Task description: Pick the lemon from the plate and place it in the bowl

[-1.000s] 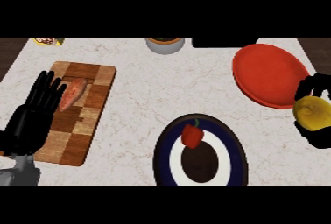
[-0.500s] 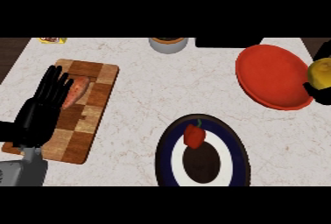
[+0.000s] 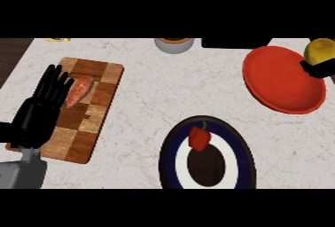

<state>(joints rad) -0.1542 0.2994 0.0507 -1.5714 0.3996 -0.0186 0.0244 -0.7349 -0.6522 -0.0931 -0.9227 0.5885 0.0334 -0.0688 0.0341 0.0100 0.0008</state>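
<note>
A yellow lemon (image 3: 320, 50) is held up at the right edge, just beyond the red bowl's (image 3: 282, 79) far right rim. My right hand (image 3: 319, 69) is curled round it from below; only part of that hand shows. The plate (image 3: 174, 164), dark blue with a white ring and a dark centre, lies at the lower middle and carries a red pepper (image 3: 200, 138). My left hand (image 3: 40, 110) rests open, fingers up, over the wooden cutting board (image 3: 96, 111) at the left.
A piece of salmon (image 3: 79, 90) lies on the cutting board beside my left hand. A grey cup (image 3: 174, 44) stands at the back middle. A small yellow item (image 3: 57, 39) sits at the back left. A dark object (image 3: 232, 42) lies at the back.
My right hand has carried the lemon away from me, from beside the bowl's near right side to its far right rim. The left hand has shifted slightly.
</note>
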